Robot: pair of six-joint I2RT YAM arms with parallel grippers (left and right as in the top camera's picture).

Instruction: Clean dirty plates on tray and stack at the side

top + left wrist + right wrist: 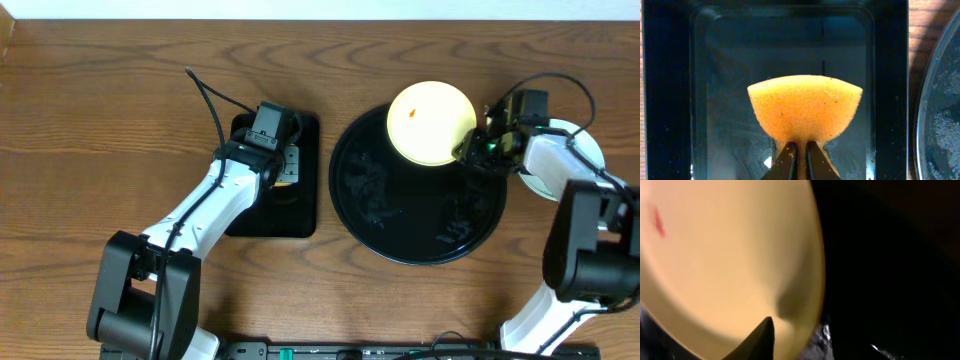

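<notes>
The pale yellow plate [430, 122] with an orange-red speck is over the far part of the round black tray [400, 235]. My right gripper [470, 148] is closing on the plate's right rim. In the right wrist view the plate [725, 255] fills most of the left half of the frame, one finger [771, 325] lies on its top, and the other finger is hidden beneath. A pale mint plate [588, 150] lies right of the tray, mostly hidden under my right arm. My left gripper [283, 165] is shut on an orange sponge [805, 107].
The sponge hangs over a smaller rectangular black tray [300, 215] left of the round tray; it shows in the left wrist view [670, 90]. The round tray's wet surface and rim [935, 100] are at that view's right edge. The wooden table surrounds both.
</notes>
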